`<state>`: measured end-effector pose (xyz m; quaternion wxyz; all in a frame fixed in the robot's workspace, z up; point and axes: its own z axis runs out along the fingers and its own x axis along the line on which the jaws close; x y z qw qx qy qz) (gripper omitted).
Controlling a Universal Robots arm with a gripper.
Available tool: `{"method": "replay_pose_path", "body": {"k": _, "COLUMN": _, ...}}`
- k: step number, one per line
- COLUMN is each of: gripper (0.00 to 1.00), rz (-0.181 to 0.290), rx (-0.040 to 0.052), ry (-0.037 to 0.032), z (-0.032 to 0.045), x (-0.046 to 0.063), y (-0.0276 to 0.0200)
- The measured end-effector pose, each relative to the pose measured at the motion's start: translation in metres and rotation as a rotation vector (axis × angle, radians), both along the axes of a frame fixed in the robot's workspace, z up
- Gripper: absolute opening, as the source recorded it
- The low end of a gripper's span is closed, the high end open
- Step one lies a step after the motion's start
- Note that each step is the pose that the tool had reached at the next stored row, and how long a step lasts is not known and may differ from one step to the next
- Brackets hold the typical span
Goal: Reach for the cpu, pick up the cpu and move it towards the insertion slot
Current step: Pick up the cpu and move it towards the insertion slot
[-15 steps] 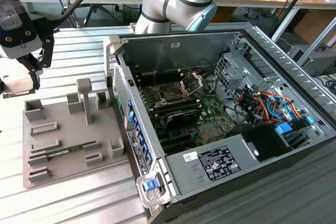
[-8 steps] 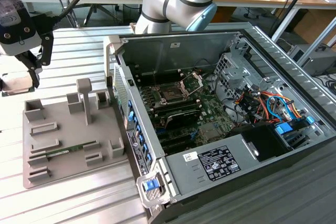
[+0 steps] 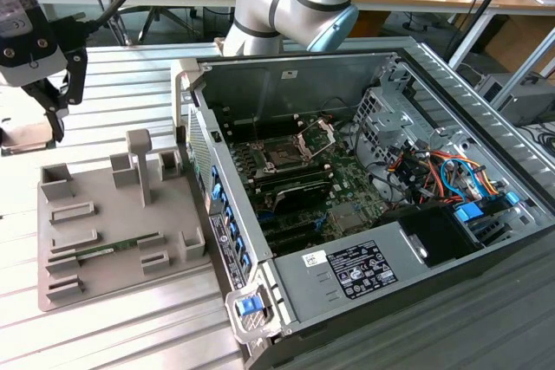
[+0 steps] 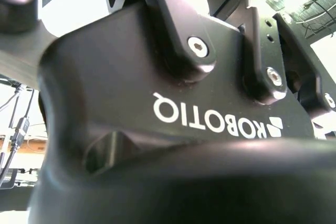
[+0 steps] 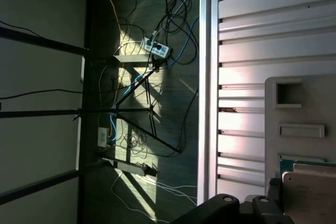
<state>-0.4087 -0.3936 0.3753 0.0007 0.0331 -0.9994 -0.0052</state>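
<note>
In the exterior view, the black two-jawed gripper [image 3: 55, 117] hangs at the upper left of the frame; it is about half open. The small flat pale square cpu [image 3: 24, 136] is at the left edge, held between the gripper's jaws. The insertion slot [image 3: 282, 158], a dark square socket with its silver clamp frame raised, sits mid-frame inside the open grey computer case [image 3: 347, 288], well apart from the cpu. Between them a grey plastic tray [image 3: 104, 205] rests on the slatted metal desk [image 3: 130, 335]. In the second wrist view, the gripper's black housing looms close against bright light. In the first wrist view, the cpu [image 5: 312, 198] lies in the lower right corner beside dark gripper parts, with tray recesses above it and a cable-strewn floor [image 5: 147, 93] at the left.
</note>
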Motion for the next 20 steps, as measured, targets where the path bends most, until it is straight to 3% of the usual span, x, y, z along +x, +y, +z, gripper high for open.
{"method": "replay_pose_path", "body": {"k": 20, "gripper": 0.55, "rz": 0.000, "rx": 0.0013, "ry": 0.0000, "z": 0.0159, "x": 0.000, "y": 0.0000}}
